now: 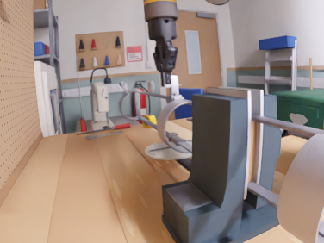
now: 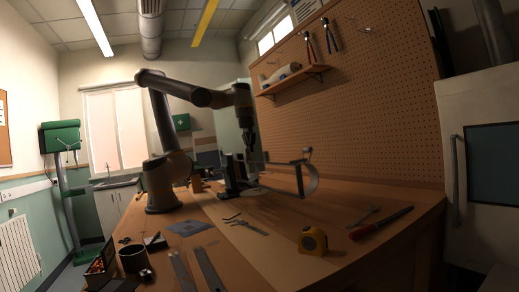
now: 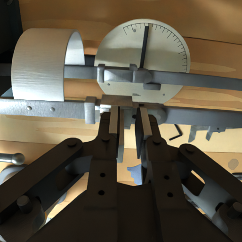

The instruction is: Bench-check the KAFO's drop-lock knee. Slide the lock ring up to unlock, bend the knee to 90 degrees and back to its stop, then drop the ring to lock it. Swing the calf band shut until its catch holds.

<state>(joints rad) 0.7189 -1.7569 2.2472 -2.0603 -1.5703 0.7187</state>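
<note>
The lock ring sits on the near upright of the brace at the knee joint, and my gripper is open just above it. The brace lies level, clamped in a grey vise block. The far upright crosses a white angle dial, whose pointer stands at the top mark. A grey thigh band curves over the bars to the left. The calf band stands swung open at the brace's far end, with a round knob above it.
A pegboard wall runs behind the bench. A tape measure, a wrench and a red-handled file lie toward the bench's end. Calipers, a hex key and a blue cloth lie in front of the brace.
</note>
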